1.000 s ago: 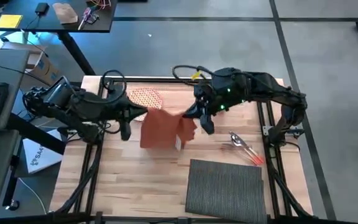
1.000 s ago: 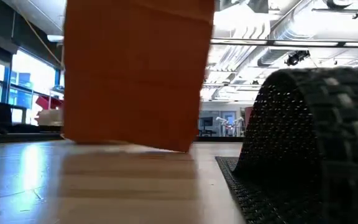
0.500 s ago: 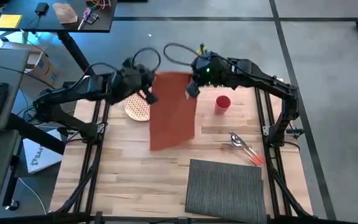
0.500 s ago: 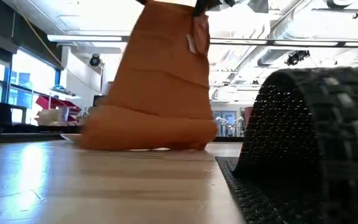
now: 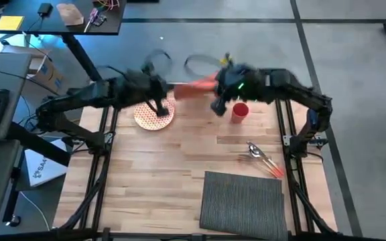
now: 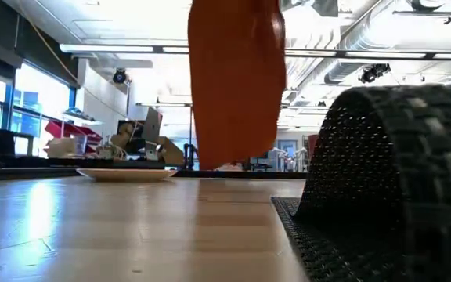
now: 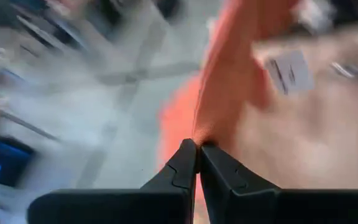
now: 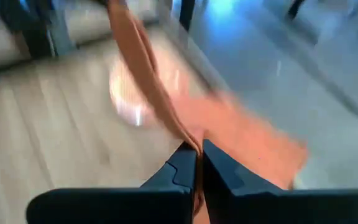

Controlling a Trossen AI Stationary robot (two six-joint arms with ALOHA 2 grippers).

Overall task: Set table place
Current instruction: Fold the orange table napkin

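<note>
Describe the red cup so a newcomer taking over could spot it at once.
Start at the light wooden table and look along its far edge, on the right arm's side. The red cup stands there upright, just beside the right gripper, which holds up the orange napkin with the left gripper. It is plain, solid red, unlike the flat patterned plate or the spoon lying nearer.

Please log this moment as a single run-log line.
left hand: shut on napkin | right hand: shut on napkin | napkin: lifted, stretched between hands | placemat: bare
</note>
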